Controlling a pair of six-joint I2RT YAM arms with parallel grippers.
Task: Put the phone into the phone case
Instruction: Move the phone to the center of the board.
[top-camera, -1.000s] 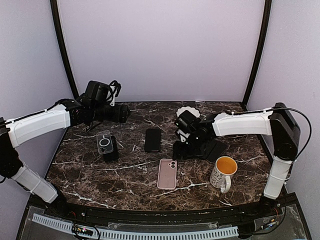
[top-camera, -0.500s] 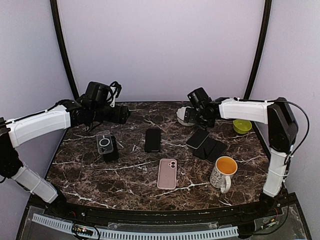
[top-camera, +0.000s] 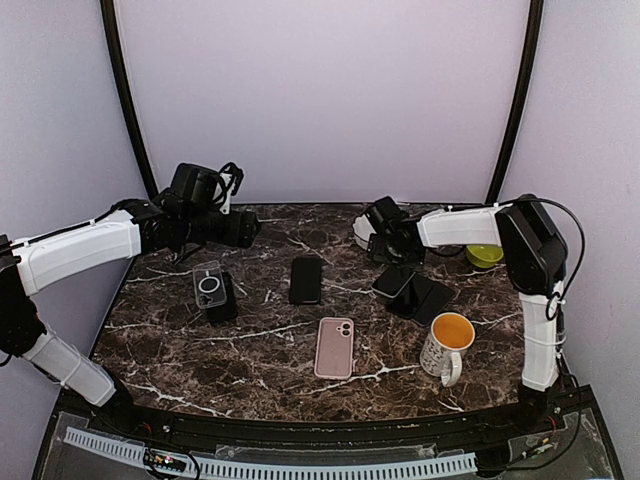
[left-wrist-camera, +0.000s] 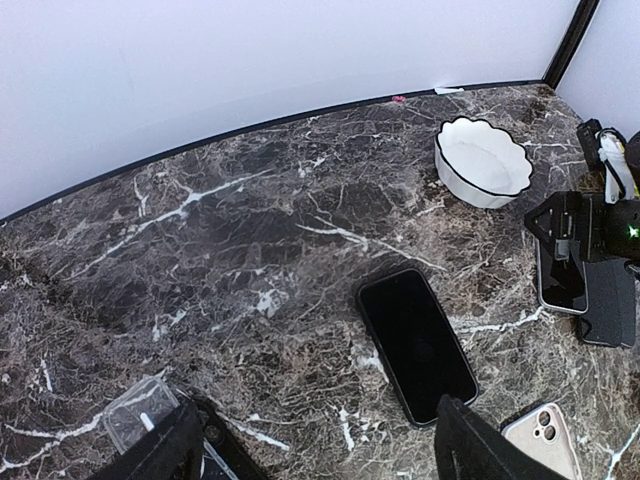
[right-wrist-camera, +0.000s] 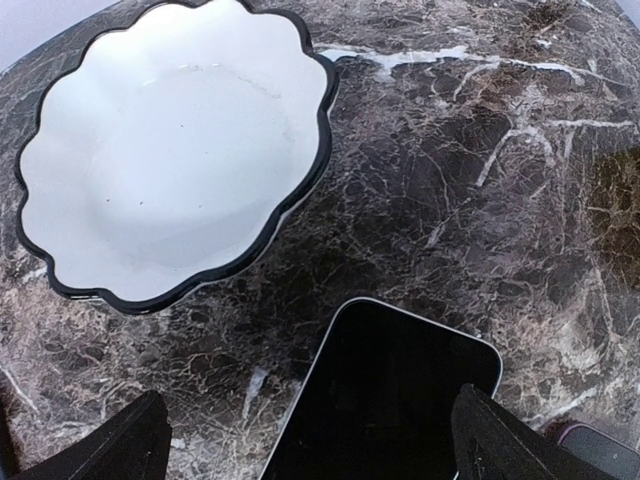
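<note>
A black phone (top-camera: 306, 279) lies face up mid-table; it also shows in the left wrist view (left-wrist-camera: 417, 343). A clear case (top-camera: 207, 285) lies left of it, beside a black slab (top-camera: 224, 298). A pink phone-shaped item (top-camera: 334, 347) with camera holes lies nearer the front. A silver-edged phone (top-camera: 395, 281) rests partly on a dark folio (top-camera: 428, 298). My right gripper (top-camera: 392, 255) hovers just behind it, open and empty; in the right wrist view (right-wrist-camera: 310, 440) its wide jaws straddle that phone (right-wrist-camera: 400, 400). My left gripper (top-camera: 250, 230) is open and empty at the back left, above the table (left-wrist-camera: 320, 450).
A white scalloped bowl (top-camera: 370, 224) stands at the back, right by the right gripper (right-wrist-camera: 170, 150). A green bowl (top-camera: 484, 253) sits at the far right. A mug with orange liquid (top-camera: 447, 345) stands at the front right. The marble table (top-camera: 180, 350) is walled behind and at both sides.
My right gripper drew back from the dark folio toward the white bowl, uncovering the silver-edged phone there. The green bowl came into view. The left arm has not moved.
</note>
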